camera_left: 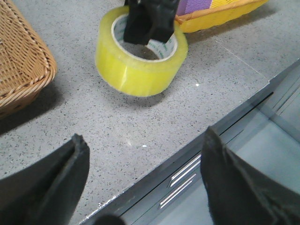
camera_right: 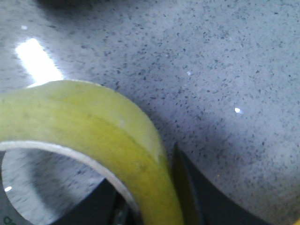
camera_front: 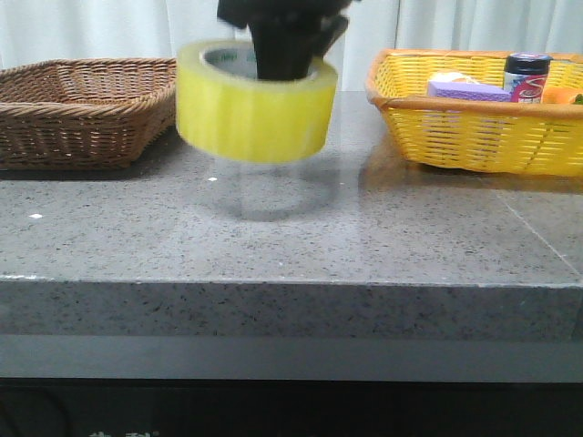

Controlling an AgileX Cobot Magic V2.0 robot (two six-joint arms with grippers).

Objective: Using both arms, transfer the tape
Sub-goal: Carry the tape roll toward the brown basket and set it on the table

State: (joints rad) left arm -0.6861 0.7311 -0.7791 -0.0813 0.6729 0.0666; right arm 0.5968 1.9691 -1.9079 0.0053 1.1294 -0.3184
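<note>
Yellow and translucent, the tape (camera_front: 253,105) hung clear of the grey speckled table (camera_front: 291,237), its shadow below it. I saw my right gripper (camera_front: 287,45) clamped on the roll's wall, one finger down inside the pale printed core and the other outside; the right wrist view showed the yellow band pinched between the black fingers (camera_right: 197,197). The roll sat tilted, between the brown wicker basket (camera_front: 82,109) and the yellow basket (camera_front: 478,114), which held a purple sponge block (camera_front: 466,89) and a can (camera_front: 526,75). My left gripper (camera_left: 140,183) stood wide apart, holding nothing, near the table's front edge, short of the tape.
</note>
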